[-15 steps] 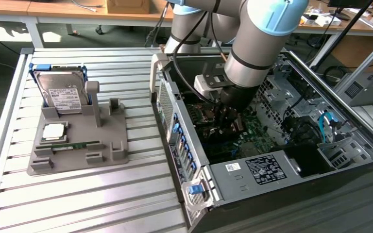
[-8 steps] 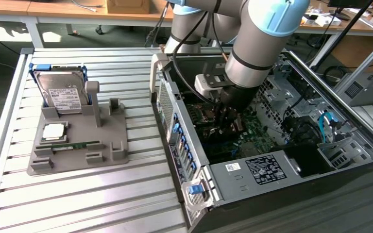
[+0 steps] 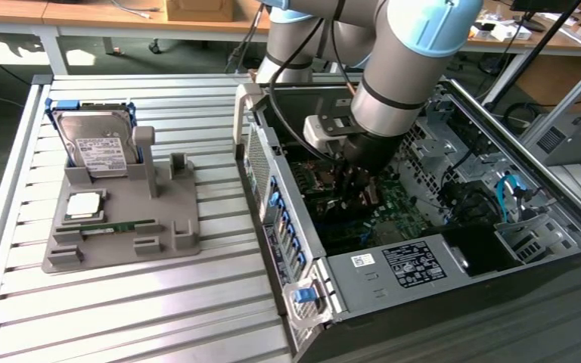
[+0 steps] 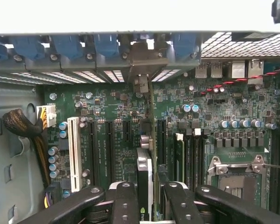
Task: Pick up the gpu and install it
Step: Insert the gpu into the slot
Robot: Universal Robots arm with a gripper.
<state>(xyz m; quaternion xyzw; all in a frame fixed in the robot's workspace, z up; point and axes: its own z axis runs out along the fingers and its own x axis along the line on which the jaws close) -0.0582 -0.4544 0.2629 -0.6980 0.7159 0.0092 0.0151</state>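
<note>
The arm reaches steeply down from the far side of the counter, its grey wrist with a light-blue joint cap pointing almost straight down into the open computer case. The end effector (image 3: 359, 189) sits low inside the case, its black fingers (image 4: 123, 205) closed on the gpu (image 4: 144, 182), held on edge.

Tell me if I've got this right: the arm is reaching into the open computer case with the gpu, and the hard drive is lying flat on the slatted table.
Not quite. In the exterior view the hard drive stands propped in the grey holder, not flat on the table. The arm is inside the computer case, with the gpu.
</note>
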